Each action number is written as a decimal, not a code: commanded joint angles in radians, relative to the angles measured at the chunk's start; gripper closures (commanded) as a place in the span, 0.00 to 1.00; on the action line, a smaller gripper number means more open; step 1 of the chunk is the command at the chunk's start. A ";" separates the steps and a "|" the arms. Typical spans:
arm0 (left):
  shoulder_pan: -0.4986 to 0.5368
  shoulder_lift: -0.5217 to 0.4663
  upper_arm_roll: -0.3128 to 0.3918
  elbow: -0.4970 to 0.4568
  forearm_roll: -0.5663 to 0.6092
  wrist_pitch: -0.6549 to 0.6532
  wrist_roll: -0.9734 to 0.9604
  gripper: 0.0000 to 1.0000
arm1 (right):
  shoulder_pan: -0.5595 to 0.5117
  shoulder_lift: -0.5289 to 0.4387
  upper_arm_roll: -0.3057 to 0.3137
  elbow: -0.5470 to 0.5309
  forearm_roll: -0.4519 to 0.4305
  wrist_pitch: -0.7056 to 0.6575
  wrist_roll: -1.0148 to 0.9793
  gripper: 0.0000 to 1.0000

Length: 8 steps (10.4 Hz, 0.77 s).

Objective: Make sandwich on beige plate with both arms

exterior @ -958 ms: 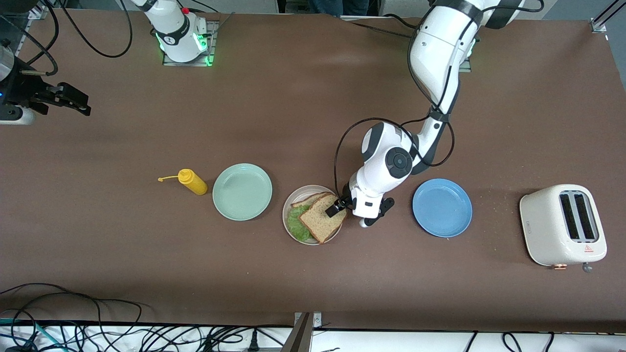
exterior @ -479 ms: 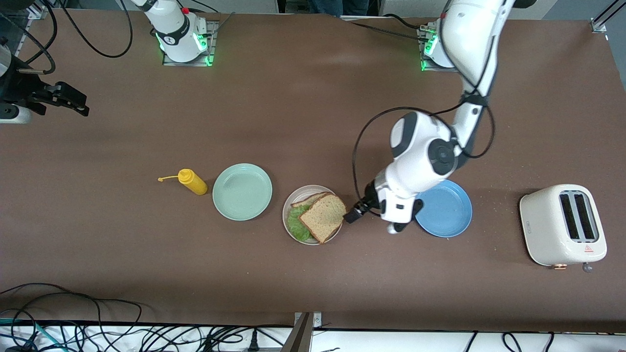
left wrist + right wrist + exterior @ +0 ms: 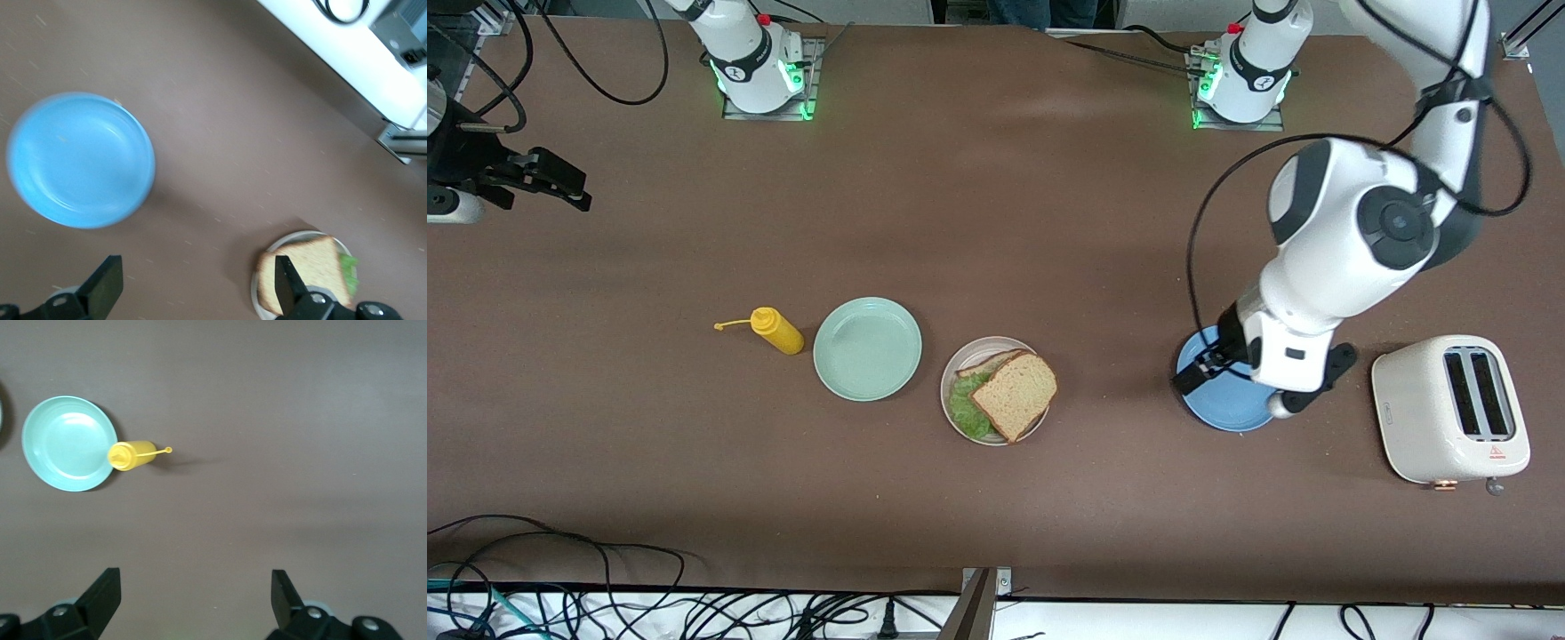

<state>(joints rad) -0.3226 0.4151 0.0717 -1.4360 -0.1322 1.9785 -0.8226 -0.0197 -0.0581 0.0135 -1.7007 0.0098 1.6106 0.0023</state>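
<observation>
The sandwich [image 3: 1014, 391] lies on the beige plate [image 3: 951, 369]: a brown top slice, a second slice under it, and green lettuce [image 3: 965, 404] sticking out between them. It also shows in the left wrist view [image 3: 303, 270]. My left gripper [image 3: 1193, 378] is open and empty, up over the edge of the blue plate [image 3: 1232, 404], apart from the sandwich; its jaws stand wide in the left wrist view [image 3: 197, 273]. My right gripper [image 3: 551, 182] waits over the right arm's end of the table, open and empty in the right wrist view [image 3: 193, 583].
A mint green plate [image 3: 867, 348] stands beside the beige plate toward the right arm's end, with a yellow mustard bottle [image 3: 776, 331] standing beside it. A white toaster [image 3: 1449, 409] stands at the left arm's end. Cables hang along the table's near edge.
My left gripper has risen and swung from the sandwich to over the blue plate. The slice stays on the sandwich. The right arm has not moved.
</observation>
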 commanded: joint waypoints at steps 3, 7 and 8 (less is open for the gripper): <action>0.132 -0.099 -0.006 0.052 0.036 -0.212 0.354 0.00 | -0.016 0.003 0.002 0.009 0.033 0.008 0.007 0.00; 0.157 -0.131 0.014 0.069 0.118 -0.280 0.607 0.00 | -0.016 0.004 -0.001 0.009 0.033 0.015 -0.004 0.00; 0.181 -0.130 0.014 0.066 0.118 -0.280 0.659 0.00 | -0.016 0.004 -0.001 0.009 0.032 0.015 -0.004 0.00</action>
<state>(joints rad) -0.1754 0.2956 0.0856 -1.3755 -0.0397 1.7215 -0.2610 -0.0242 -0.0557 0.0082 -1.7007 0.0249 1.6252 0.0023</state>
